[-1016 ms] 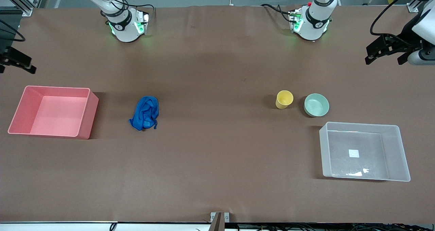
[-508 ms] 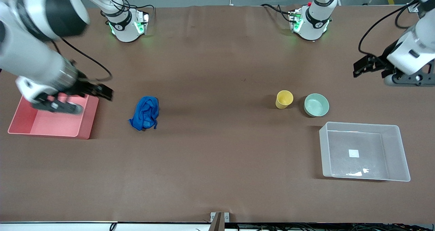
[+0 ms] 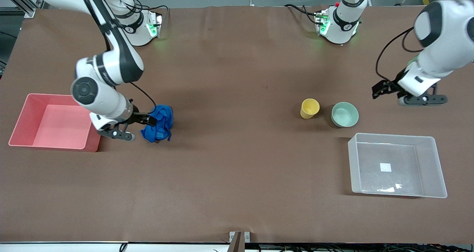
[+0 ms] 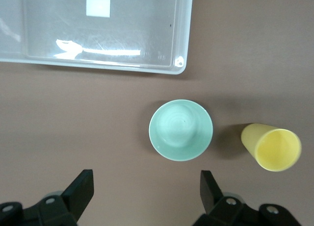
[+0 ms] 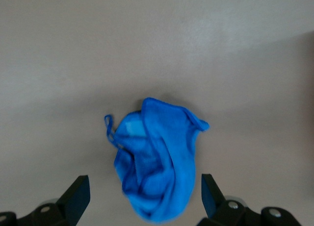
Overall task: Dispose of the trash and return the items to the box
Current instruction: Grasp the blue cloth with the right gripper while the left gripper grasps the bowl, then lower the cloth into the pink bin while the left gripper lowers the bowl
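1. The clear box (image 3: 396, 165) sits on the bench (image 3: 237, 170), near my left gripper (image 4: 147, 187).
2. The blue rag (image 5: 157, 162) lies between my right gripper's (image 5: 142, 191) wide-spread fingers (image 5: 76, 194).
3. The green bowl (image 4: 180, 129) lies just ahead of my left fingers (image 4: 81, 189), also spread wide.
4. The yellow cup (image 4: 272, 146) stands beside the bowl.

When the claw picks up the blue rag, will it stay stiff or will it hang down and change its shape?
The blue rag lies crumpled in soft folds, so it will probably droop and lose its shape once lifted. A thin loop pokes out at its edge, which could trail or snag. It looks light, likely bunching rather than sliding if pushed. The right claw hangs open over it; the left claw is open near the bowl.
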`<state>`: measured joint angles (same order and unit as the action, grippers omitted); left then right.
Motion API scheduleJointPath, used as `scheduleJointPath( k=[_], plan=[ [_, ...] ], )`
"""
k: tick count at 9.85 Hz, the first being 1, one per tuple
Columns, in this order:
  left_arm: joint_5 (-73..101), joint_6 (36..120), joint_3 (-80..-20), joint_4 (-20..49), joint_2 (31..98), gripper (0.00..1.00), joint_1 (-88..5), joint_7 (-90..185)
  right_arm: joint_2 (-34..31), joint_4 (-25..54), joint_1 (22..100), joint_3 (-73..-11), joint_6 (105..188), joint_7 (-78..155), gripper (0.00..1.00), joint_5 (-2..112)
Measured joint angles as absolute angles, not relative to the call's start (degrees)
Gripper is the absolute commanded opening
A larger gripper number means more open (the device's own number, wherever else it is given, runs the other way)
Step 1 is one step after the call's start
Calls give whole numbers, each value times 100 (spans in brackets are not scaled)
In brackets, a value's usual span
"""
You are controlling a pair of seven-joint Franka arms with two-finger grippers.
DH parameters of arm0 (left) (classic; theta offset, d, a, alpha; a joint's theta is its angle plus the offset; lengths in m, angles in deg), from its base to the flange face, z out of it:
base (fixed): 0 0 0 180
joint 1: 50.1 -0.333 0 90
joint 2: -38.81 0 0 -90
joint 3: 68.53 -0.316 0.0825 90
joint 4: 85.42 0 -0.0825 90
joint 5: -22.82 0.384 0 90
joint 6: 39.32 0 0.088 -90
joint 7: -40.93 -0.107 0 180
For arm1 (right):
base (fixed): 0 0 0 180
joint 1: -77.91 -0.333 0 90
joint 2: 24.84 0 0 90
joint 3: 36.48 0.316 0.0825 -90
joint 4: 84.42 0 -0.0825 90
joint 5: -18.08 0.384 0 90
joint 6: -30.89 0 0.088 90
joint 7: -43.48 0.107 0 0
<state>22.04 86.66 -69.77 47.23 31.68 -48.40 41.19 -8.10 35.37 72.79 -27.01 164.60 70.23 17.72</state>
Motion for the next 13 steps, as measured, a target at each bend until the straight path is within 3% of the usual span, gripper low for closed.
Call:
scheduleJointPath(
  k=[2,4,5,6,7,8,9,10,11,13],
  plan=[
    [2205,9756,-7016,5489,3490,91,-4842,4115,-384,4064,7283,-2716,17437,7026,100,1559],
    [2205,10775,-7019,5711,4166,90,-4842,4115,-129,4106,7304,-2735,17554,7029,100,1408],
    [2205,11190,-7019,5755,4543,86,-4841,4115,-92,4110,7312,-2741,17553,7029,100,1385],
    [2205,11426,-7019,5760,4851,68,-4841,4115,-52,4113,7317,-2742,17553,7029,99,1375],
    [2205,11536,-7019,5759,5064,32,-4841,4115,-12,4115,7318,-2743,17553,7029,90,1371],
    [2205,11578,-7019,5758,5183,12,-4841,4115,9,4116,7318,-2742,17553,7029,77,1369],
    [2205,11588,-7019,5753,5221,4,-4841,4115,29,4116,7319,-2742,17553,7030,53,1368],
    [2205,11588,-7019,5736,5220,1,-4841,4115,49,4116,7319,-2742,17554,7030,24,1368],
    [2205,11588,-7019,5714,5220,1,-4840,4115,61,4103,7322,-2744,17553,7037,3,1368],
    [2205,11598,-7018,5670,5158,1,-4839,4112,60,3965,7379,-2746,17427,7102,1,1368]
  ],
)
